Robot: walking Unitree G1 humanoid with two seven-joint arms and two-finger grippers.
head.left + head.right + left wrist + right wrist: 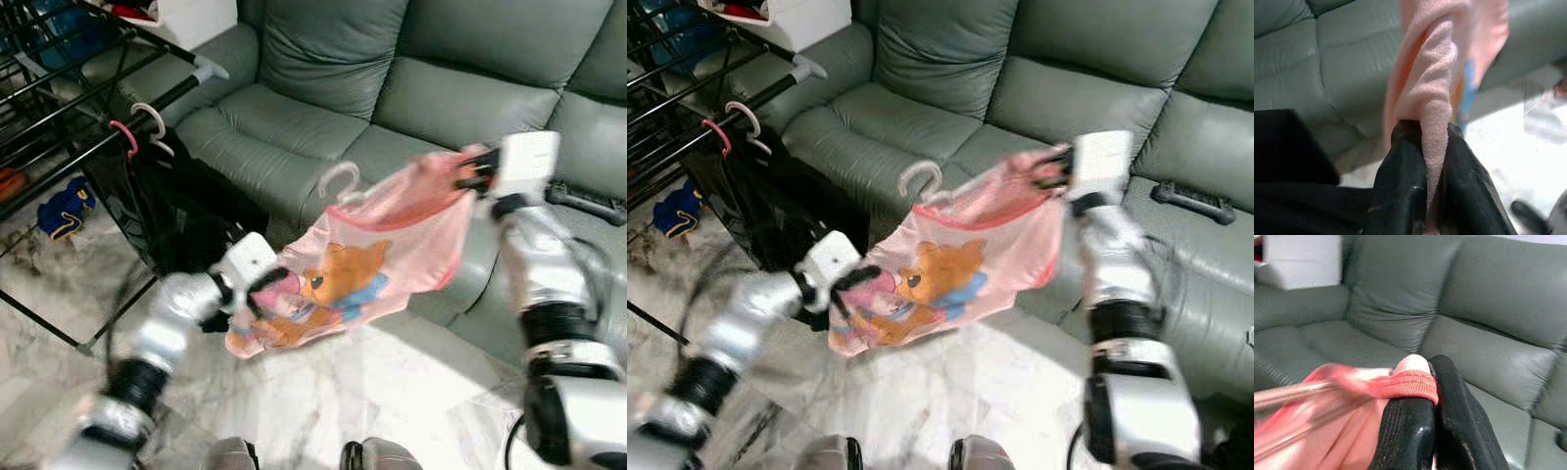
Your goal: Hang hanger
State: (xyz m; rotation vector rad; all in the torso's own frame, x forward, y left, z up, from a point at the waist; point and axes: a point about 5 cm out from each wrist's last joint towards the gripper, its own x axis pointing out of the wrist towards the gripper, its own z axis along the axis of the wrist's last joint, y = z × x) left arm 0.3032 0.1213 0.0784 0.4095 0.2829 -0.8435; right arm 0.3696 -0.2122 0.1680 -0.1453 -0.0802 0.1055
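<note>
Left gripper [1432, 161] pinched pink garment [392, 245] lower left | right gripper [1432, 382] clamped red hem | hanger [338, 181] hook centre frame.

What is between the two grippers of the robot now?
In the left eye view, the pink garment on its hanger stretches between left gripper and right gripper.

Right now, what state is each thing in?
Pink cartoon-print shirt: on its hanger, held in the air, stretched between both grippers.
White plastic hanger hook: free, not on the rack.
Left gripper: shut on the shirt's lower edge.
Right gripper: shut on the shirt's red-trimmed edge.
Black drying rack: two hangers on its rail.
</note>
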